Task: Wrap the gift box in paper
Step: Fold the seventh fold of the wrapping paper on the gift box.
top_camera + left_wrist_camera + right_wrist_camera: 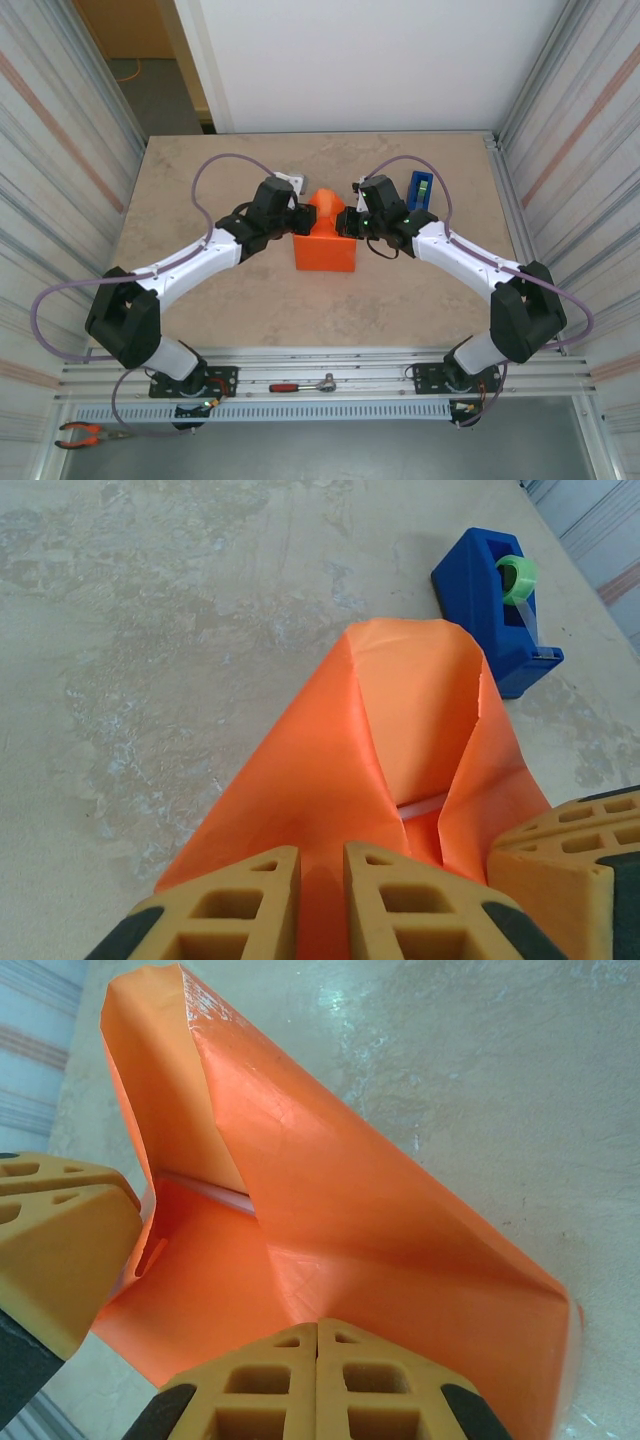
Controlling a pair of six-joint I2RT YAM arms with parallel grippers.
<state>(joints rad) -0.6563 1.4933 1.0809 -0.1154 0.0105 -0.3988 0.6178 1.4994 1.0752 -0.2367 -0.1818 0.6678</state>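
The gift box (325, 255) sits mid-table as a low block skinned in the orange paper (324, 205). At the box's far end the paper stands up in a pinched open flap (400, 730). My left gripper (300, 218) comes in from the left and is part open at a fold of that paper (322, 855). My right gripper (348, 220) comes in from the right, its yellow fingers fully shut with their tips against the paper's outer side (317, 1325). A white strip (205, 1192) shows inside the flap. The box itself is hidden under the paper.
A blue tape dispenser (421, 190) with a green roll (518, 578) stands just behind the right gripper. A small white camera mount sits on the left one. Corrugated walls close both sides. A ratchet (305, 384) and pliers (85, 434) lie on the near rail.
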